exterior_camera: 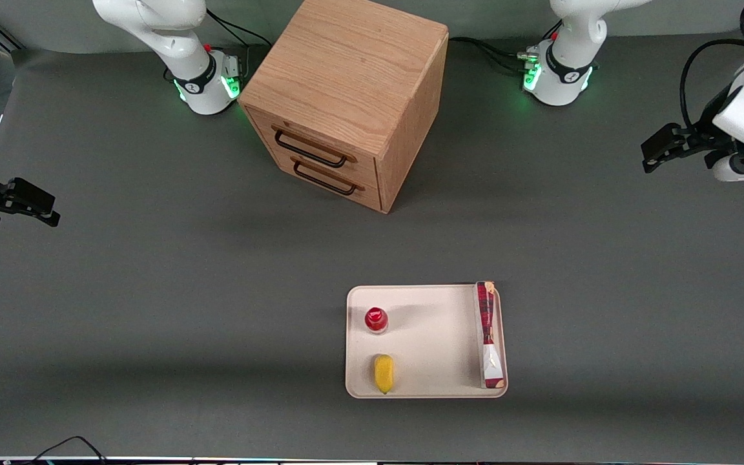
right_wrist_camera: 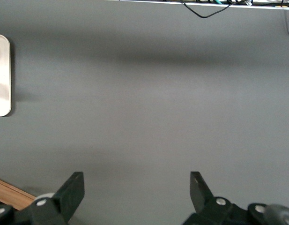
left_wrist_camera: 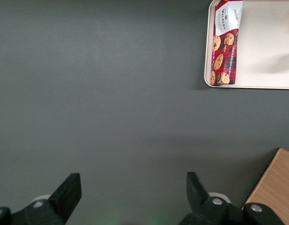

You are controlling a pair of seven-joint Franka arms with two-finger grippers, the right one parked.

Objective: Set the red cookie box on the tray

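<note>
Tray (exterior_camera: pixel 425 336) sits closest to the front camera, cream with a low rim, and the box (exterior_camera: pixel 488 334) is already lying flat in it, running along the short edge that faces the working arm's end of the table. Its end farther from the camera looks like it pokes up onto or just past the rim there, though I can't say for sure whether it's resting on the lip.

Going big to small on everything else: the table (exterior_camera: pixel 152 290) is plain grey, and the wooden cabinet (exterior_camera: pixel 346 97) with 2 drawers stands farther from the camera than the tray, well apart from it. The gripper (exterior_camera: pixel 659 147) hangs high, off toward the working arm's end of the table and well away from the tray, with its fingers (left_wrist_camera: pixel 69 190) spread wide and nothing between them. On the tray with the box there's also a yellow thing (exterior_camera: pixel 383 373) near the front rim and a small red-capped bottle (exterior_camera: pixel 376 320) a bit farther from the camera, both well apart from the box.

Honestly the placing looks done to me, so the step in hand is just clearing out. If I were doing it well, I'd keep the gripper high and away from the tray so nothing clips that box end near the rim and flips it off the edge. No need to go back down unless the box is clearly teetering, which I can't tell.
</note>
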